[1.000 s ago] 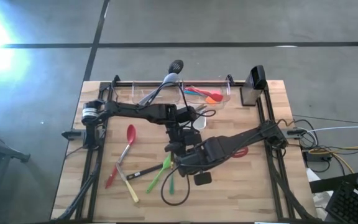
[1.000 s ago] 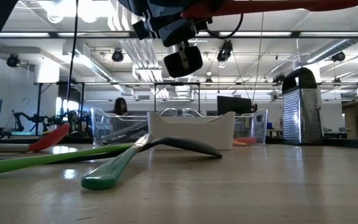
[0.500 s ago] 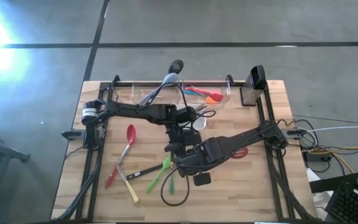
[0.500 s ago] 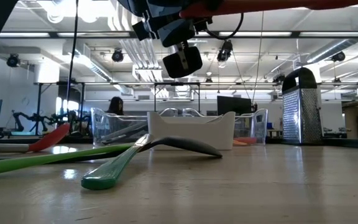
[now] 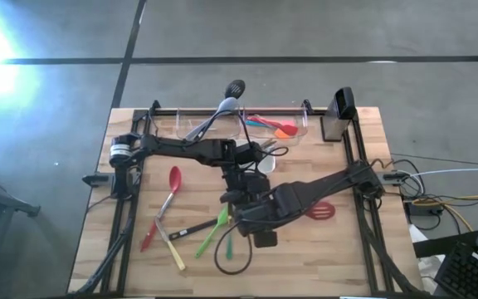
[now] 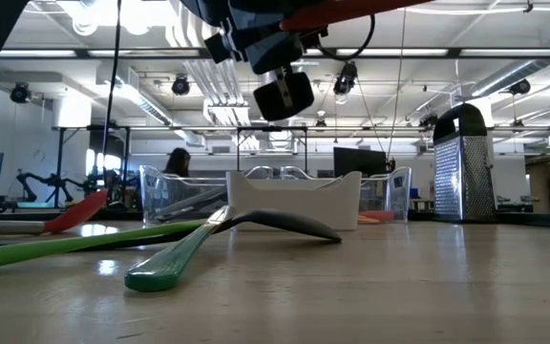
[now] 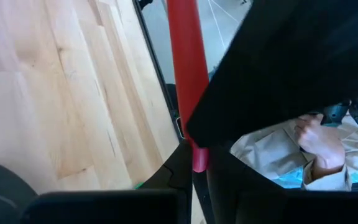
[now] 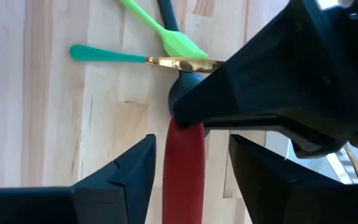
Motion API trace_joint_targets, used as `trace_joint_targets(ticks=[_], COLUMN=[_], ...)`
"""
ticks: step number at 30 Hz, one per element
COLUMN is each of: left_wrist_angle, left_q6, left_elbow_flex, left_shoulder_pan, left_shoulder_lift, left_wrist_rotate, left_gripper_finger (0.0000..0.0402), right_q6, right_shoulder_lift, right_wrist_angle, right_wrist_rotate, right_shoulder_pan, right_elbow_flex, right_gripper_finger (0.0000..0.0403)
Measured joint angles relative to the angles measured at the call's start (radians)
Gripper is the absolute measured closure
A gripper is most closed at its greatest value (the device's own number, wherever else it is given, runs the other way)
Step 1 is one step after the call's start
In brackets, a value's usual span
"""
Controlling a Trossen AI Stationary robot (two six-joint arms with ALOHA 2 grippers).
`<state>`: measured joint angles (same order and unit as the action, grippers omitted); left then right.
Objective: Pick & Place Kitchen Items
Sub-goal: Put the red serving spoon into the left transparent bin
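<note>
**Red turner passing between two claws above the worktop's middle**

The left claw (image 5: 233, 198) is reaching in from the left side of the worktop (image 5: 355, 257) and is clenching the handle of the red slotted turner (image 5: 322, 210). In the left wrist view the red handle is running straight down into that claw's dark fingers.

The right claw (image 8: 190, 143) is hanging just beside the left one and is standing released. In its own wrist view its two fingers (image 8: 126, 171) are sitting on either side of the red handle, with a gap showing on each side.

The turner is hanging clear of the wood. From above, its slotted head is poking out from under the right arm, toward the right half of the worktop.

Other utensils are lying on the boards to the left of the claws:
- a red spoon (image 5: 174, 178)
- a light green spatula (image 5: 219, 223)
- a yellow-handled tool (image 5: 173, 251)
- a teal-handled utensil (image 8: 107, 56)

The clear bins (image 5: 297, 126) are standing along the far edge and are holding more utensils. A box grater (image 5: 338, 112) is standing at the far right corner.
</note>
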<state>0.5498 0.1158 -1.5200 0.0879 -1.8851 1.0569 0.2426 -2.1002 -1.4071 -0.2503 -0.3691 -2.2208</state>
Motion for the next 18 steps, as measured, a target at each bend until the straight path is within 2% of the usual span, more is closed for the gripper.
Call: trace_joint_targets(ticks=[11,18], left_wrist_angle=[0.025,0.168], left_q6=[-0.014,-0.099], left_elbow_flex=[0.000,0.000], left_shoulder_pan=[0.008,0.036], left_shoulder_lift=[0.000,0.015], left_wrist_rotate=[-0.001,-0.021], left_gripper_finger=[0.0373,0.0373], right_q6=[0.124,0.276], right_shoulder_lift=[0.123,0.229], right_wrist_angle=[-0.008,-0.081], right_wrist_rotate=[-0.045,-0.192], right_shoulder_pan=[-0.059,-0.140], right_elbow_flex=[0.000,0.000], right_gripper_finger=[0.0223,0.0225])
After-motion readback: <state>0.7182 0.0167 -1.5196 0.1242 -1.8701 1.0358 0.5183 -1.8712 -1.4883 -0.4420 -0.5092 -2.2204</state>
